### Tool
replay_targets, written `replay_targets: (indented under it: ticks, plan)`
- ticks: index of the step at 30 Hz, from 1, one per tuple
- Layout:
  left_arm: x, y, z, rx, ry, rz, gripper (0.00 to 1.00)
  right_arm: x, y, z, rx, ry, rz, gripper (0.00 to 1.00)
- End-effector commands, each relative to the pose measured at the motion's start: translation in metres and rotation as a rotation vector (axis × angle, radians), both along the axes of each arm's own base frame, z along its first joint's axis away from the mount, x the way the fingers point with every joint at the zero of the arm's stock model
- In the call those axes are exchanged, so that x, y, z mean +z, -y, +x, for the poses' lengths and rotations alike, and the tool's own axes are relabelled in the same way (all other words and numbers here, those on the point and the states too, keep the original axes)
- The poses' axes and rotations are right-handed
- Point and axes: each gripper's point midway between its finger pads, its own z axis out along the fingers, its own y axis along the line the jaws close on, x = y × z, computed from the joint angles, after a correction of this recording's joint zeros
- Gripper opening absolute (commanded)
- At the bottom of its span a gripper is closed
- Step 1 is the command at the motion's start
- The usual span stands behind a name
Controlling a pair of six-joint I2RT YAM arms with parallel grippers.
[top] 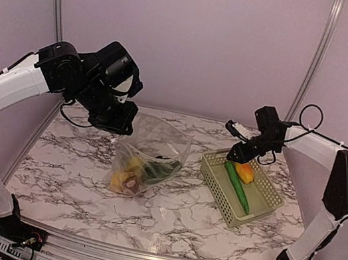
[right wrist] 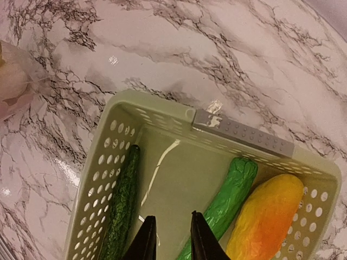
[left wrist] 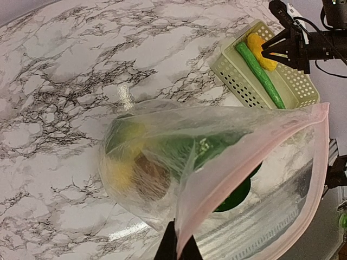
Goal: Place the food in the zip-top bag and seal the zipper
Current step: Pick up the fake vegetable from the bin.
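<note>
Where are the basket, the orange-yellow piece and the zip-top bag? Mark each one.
basket (top: 215, 186), top view, on the perforated wall facing the bag.
orange-yellow piece (right wrist: 265, 222), right wrist view, on its middle.
zip-top bag (top: 158, 142), top view, on its clear upper panel.

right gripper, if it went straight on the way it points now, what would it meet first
Likely the bare floor of the basket, between the dark cucumber and the bright green vegetable. One finger of the right gripper might graze that vegetable first; depth is unclear.
</note>
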Motion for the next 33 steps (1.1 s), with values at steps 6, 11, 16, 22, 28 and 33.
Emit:
replay_targets:
  ticks: [6, 11, 16, 22, 28, 33]
  plan:
    - [0.012, -0.013, -0.005, 0.042, 0.03, -0.04, 0.0, -0.029, 0.013, 0.019, -0.081, -0.047, -0.084, 0.26]
    - [0.009, -0.016, -0.006, 0.058, 0.024, -0.041, 0.0, -0.037, 0.017, 0.028, -0.117, -0.043, -0.114, 0.32]
    - [0.01, -0.018, -0.007, 0.066, 0.023, -0.046, 0.0, -0.045, 0.021, 0.037, -0.141, -0.041, -0.144, 0.36]
    - [0.01, -0.017, -0.006, 0.071, 0.023, -0.047, 0.01, -0.051, 0.025, 0.048, -0.184, -0.038, -0.165, 0.36]
    - [0.01, -0.017, -0.006, 0.072, 0.021, -0.047, 0.01, -0.058, 0.027, 0.057, -0.216, -0.038, -0.182, 0.34]
    - [0.008, -0.017, -0.006, 0.074, 0.02, -0.042, 0.01, -0.068, 0.029, 0.06, -0.222, -0.051, -0.203, 0.34]
